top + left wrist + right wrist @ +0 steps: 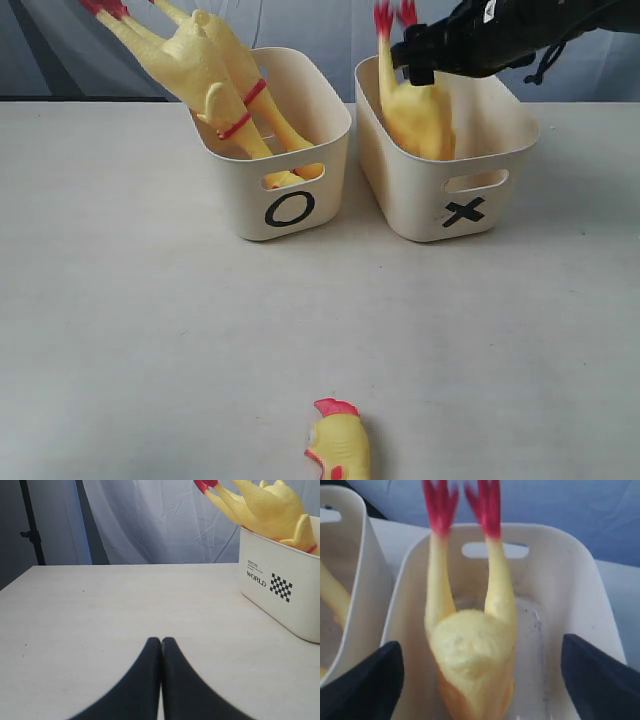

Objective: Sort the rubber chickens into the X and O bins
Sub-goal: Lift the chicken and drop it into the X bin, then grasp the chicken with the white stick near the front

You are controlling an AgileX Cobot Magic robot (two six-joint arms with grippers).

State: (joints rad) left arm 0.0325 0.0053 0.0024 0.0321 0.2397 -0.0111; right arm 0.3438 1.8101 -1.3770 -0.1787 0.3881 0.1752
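Two long chickens point(215, 75) with red neck bands lean head-down in the O bin point(290, 170), feet sticking up past its rim; they also show in the left wrist view as chickens point(267, 510) over the bin wall point(282, 590). A smaller chicken point(415, 110) stands head-down in the X bin point(450, 185), red feet up. My right gripper point(482, 672) is open wide above that chicken point(472, 650), its fingers apart from it on either side. Another small chicken point(338, 448) lies at the table's near edge. My left gripper point(161, 641) is shut and empty, well above the table.
The two bins stand side by side at the back of the cream table point(150, 300). A pale curtain point(150, 520) and a dark stand point(31, 525) are behind the table. The right arm point(500, 35) hangs over the X bin.
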